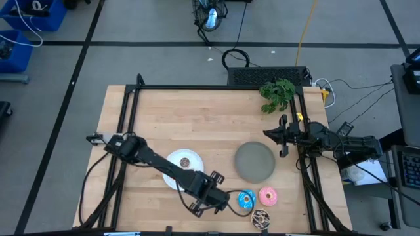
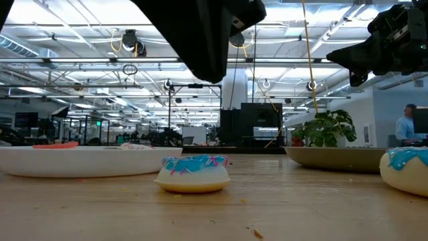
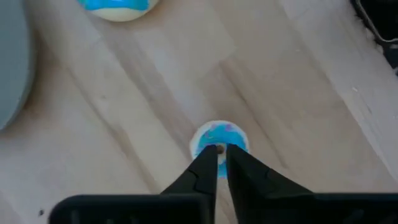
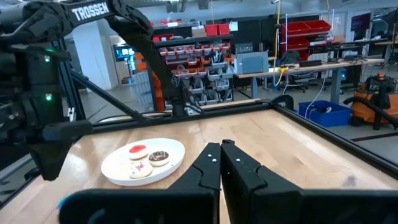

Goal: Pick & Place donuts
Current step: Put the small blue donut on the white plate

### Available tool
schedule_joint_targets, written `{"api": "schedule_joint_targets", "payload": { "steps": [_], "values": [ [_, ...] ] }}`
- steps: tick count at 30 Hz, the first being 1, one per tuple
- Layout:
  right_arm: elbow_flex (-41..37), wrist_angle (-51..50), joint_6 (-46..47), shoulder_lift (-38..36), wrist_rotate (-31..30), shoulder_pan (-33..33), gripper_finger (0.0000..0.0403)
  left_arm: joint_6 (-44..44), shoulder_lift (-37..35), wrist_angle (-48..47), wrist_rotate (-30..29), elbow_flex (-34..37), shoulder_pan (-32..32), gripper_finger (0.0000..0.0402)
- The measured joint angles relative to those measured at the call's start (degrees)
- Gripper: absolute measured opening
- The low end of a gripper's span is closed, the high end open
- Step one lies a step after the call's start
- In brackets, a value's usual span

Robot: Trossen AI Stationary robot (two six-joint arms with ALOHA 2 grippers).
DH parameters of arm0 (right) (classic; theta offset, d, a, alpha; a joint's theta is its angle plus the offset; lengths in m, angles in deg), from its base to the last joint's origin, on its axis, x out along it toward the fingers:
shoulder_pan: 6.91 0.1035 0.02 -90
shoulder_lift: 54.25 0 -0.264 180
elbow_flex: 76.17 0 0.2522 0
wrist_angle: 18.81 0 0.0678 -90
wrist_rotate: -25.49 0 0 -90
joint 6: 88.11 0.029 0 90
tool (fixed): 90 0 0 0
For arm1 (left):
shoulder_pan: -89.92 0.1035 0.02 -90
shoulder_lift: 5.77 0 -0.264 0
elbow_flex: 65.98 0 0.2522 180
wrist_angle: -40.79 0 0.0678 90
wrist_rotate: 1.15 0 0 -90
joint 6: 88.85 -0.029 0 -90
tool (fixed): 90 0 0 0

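Note:
A small blue-iced donut with pink sprinkles [image 3: 219,138] [image 2: 194,173] lies flat on the wood. My left gripper [image 3: 219,155] [image 2: 208,70] hangs shut straight above its hole, well clear of it in the low view; in the high view the gripper [image 1: 220,198] hides it. A larger blue donut [image 1: 245,200] [image 3: 118,5], a pink donut [image 1: 268,195] and a speckled brown donut [image 1: 261,217] lie near the table's near edge. Red, white and brown tiny donuts [image 4: 146,158] sit on the white plate [image 1: 172,172]. My right gripper [image 1: 283,137] [image 4: 221,149] waits shut at the table's right.
The grey plate [image 1: 254,162] [image 3: 9,62] lies right of the white plate, beyond the loose donuts. A green plant [image 1: 277,94] stands at the far right corner. Black frame rails [image 1: 125,124] run along the table's left, far and right sides. A person [image 2: 404,124] shows beyond the table.

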Motion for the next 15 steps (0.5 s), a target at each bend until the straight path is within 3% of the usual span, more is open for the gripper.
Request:
{"api": "schedule_joint_targets", "payload": {
  "steps": [15],
  "values": [
    [0.0, 0.57, -0.04, 0.32, -0.02, -0.02, 0.0, 1.91, 3.66, -1.38, 0.49, 0.33, 0.14, 0.0269]
  ]
}}
